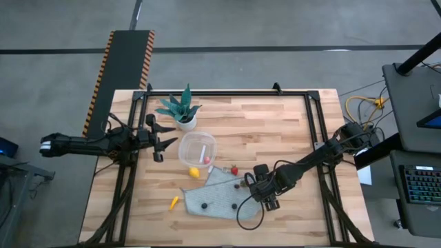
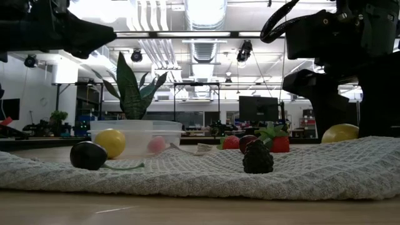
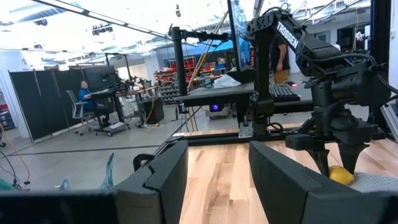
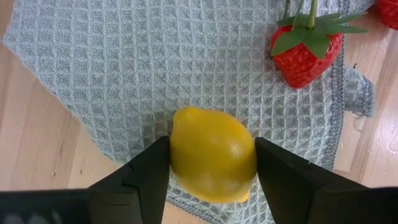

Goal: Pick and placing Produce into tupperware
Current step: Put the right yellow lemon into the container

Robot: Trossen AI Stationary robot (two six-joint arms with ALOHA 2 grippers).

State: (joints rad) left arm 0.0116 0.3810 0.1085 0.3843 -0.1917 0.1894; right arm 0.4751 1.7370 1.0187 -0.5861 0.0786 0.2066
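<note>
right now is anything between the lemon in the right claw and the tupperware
Nothing tall shows. The right claw grips a lemon on the grey cloth; towards the tupperware lie only a strawberry, a small dark fruit and low cloth.

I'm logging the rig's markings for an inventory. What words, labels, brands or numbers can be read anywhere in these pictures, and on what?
"TROSSEN": white letters on the dark right arm's upper link, seen in the left wrist view.
Nothing else is legible: the monitors and signs in the room behind are too small or blurred, and the yellow toy lemon, grey waffle-weave cloth and square clear plastic tupperware carry no text.
</note>
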